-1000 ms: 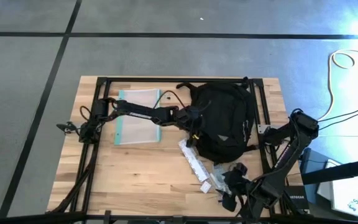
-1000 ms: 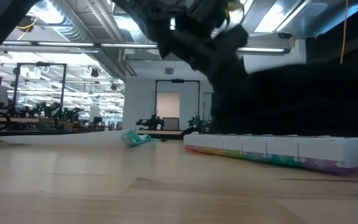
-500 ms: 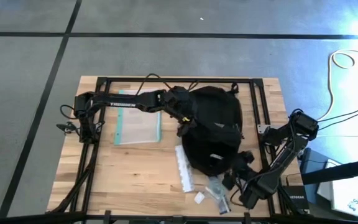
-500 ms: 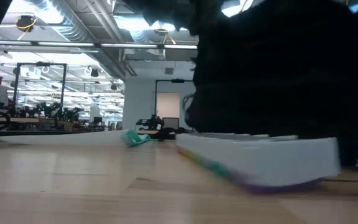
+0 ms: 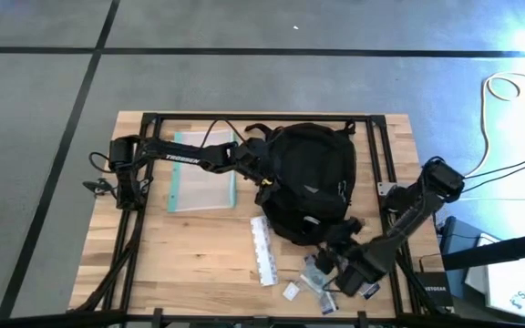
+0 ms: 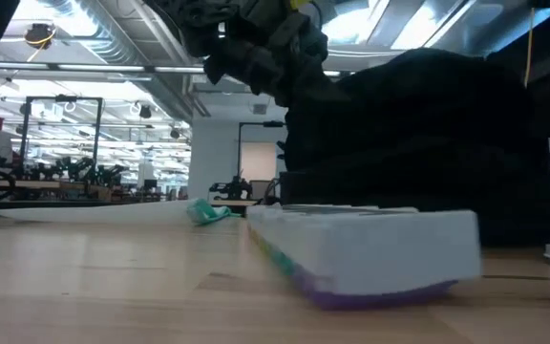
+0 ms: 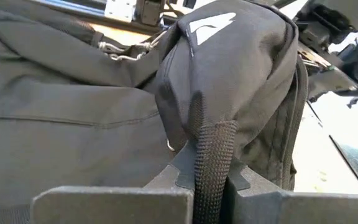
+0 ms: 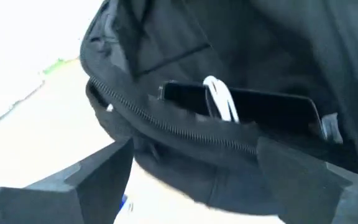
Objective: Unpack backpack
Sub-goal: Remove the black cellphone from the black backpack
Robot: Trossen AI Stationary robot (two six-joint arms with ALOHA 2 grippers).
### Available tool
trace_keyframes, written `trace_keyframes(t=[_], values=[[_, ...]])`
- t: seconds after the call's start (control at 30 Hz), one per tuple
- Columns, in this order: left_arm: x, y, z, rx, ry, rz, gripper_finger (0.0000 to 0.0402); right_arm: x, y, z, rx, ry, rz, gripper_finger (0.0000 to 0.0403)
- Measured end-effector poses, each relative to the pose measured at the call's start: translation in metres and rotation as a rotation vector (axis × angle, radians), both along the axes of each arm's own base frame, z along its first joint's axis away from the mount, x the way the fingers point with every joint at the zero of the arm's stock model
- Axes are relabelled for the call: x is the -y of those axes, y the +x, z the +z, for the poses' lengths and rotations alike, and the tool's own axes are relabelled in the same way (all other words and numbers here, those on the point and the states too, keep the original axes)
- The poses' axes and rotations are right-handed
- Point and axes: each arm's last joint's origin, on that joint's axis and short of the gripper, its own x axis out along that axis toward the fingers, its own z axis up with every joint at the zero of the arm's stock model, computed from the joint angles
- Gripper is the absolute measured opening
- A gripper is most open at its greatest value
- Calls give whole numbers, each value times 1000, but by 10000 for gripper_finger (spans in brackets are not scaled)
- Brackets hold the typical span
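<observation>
The black backpack lies in the middle of the table, its pale logo facing my left wrist camera. My left gripper is at its left side, shut on a black webbing strap. My right gripper stands open at the backpack's near edge. It faces an unzipped pocket where a dark flat item with a white cord shows. Nothing is between the right fingers. My left gripper pinches a black webbing strap between its two fingers. The strap runs out along the fingers and up onto the backpack's logo end. The fingers come from the table's left, slanting slightly down. That end bulges up, and the rest of the backpack lies on the table.
A white pill organiser lies left of the backpack's near end, close to the low camera. Small loose packets lie near the right gripper. A clear teal-edged pouch lies under the left arm. A dark frame rims the table.
My left gripper has pulled the strap toward the table's left and up, and the backpack has bunched and shifted left. The pill organiser has slid left and turned to lie near-to-far. My right gripper has moved from the near edge toward the backpack, staying open.
</observation>
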Motion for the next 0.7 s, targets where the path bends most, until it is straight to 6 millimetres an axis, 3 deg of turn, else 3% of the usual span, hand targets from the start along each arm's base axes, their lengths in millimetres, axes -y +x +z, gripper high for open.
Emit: trace_keyframes(t=[0.3,0.53,0.7], values=[[11,2,0,1,14,-33,0,54,36,2,-185,13,-80,321],[13,1,-1,-7,17,-42,0,74,48,0,-381,177,21,279],[13,1,-2,-17,24,-49,0,93,55,8,-405,213,111,273]])
